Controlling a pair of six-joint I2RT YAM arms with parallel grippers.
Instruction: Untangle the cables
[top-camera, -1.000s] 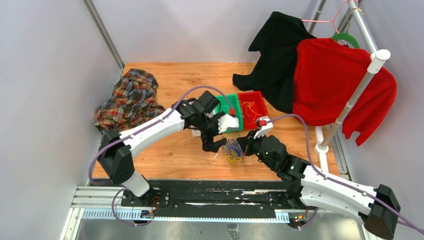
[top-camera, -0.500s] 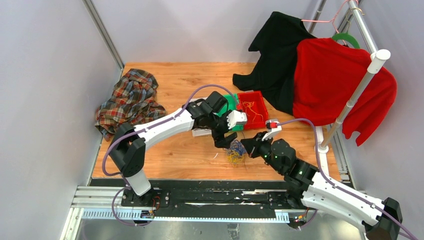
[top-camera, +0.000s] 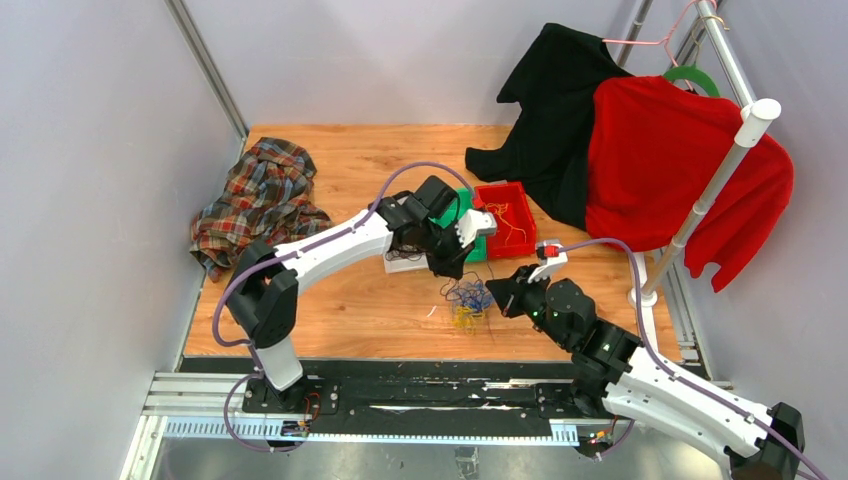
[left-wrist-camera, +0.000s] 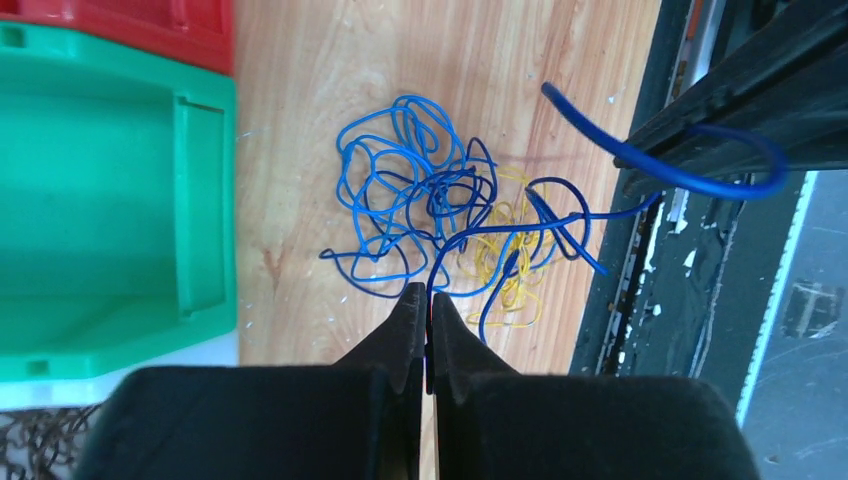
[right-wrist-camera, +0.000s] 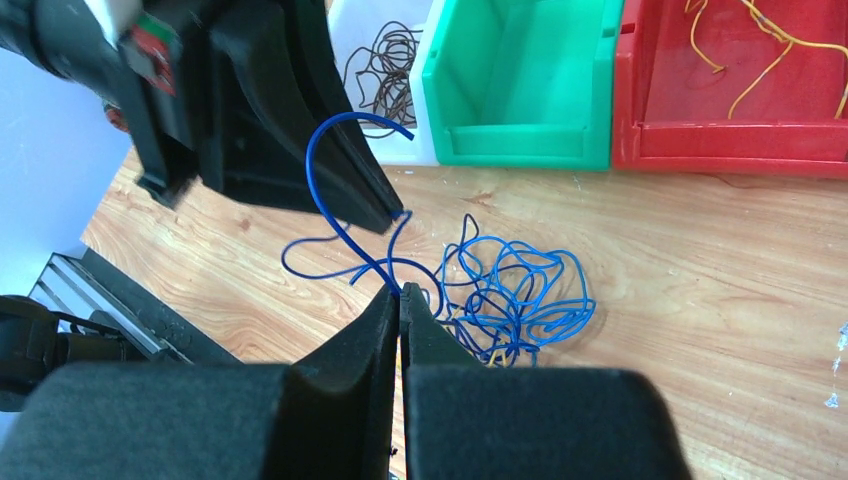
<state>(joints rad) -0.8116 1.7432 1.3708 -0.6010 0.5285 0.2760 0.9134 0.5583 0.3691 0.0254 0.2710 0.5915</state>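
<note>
The task looks partly done. On the wooden table (top-camera: 340, 300), the red bin (right-wrist-camera: 720, 140) already holds a few yellow-orange wires (right-wrist-camera: 770, 72) and the white bin (right-wrist-camera: 405, 153) a coil of dark wires (right-wrist-camera: 385, 60), with the green bin (right-wrist-camera: 510, 140) between them. The rest of the cables (top-camera: 467, 300) still lie knotted on the table just in front of the bins, mostly blue loops over a smaller yellow tangle, so most of the sorting is still ahead. The left gripper (left-wrist-camera: 428, 312), fingers pressed together, pinches a blue strand (right-wrist-camera: 318, 165) on the bin side. The right gripper (right-wrist-camera: 400, 298), also pinched tight, grips blue wire on the clump's other side; I cannot tell if it is the same strand. A second ago the clump was a ball lying on the table beneath the two grippers. They have since drawn apart, the left towards the bins and the right back to its own side, and the ball has loosened into open loops.
</note>
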